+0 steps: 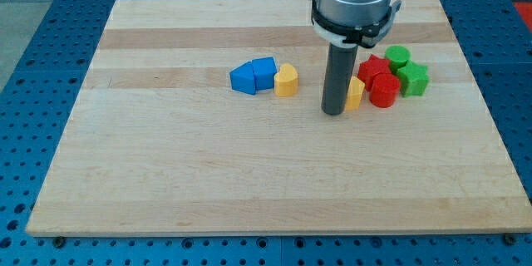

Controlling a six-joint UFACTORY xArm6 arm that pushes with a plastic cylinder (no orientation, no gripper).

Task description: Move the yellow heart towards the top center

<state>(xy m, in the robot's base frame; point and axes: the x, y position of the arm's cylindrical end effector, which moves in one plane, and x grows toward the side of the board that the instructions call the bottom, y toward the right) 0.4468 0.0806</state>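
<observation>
A yellow block [285, 80] that looks like a heart lies a little left of the board's middle, touching the right side of a blue block [264, 73]. A second yellow block [356, 94] sits right of centre, partly hidden by my rod, so its shape is unclear. My tip [334, 112] rests on the board against the left side of this second yellow block, well to the right of the heart-like one.
Another blue block [243, 78] adjoins the first on its left. A red cylinder [384, 91] and a red block [374, 67] sit just right of the hidden yellow block. A green cylinder [398, 56] and a green star-like block [414, 79] lie further right. The wooden board [208, 183] has blue pegboard around it.
</observation>
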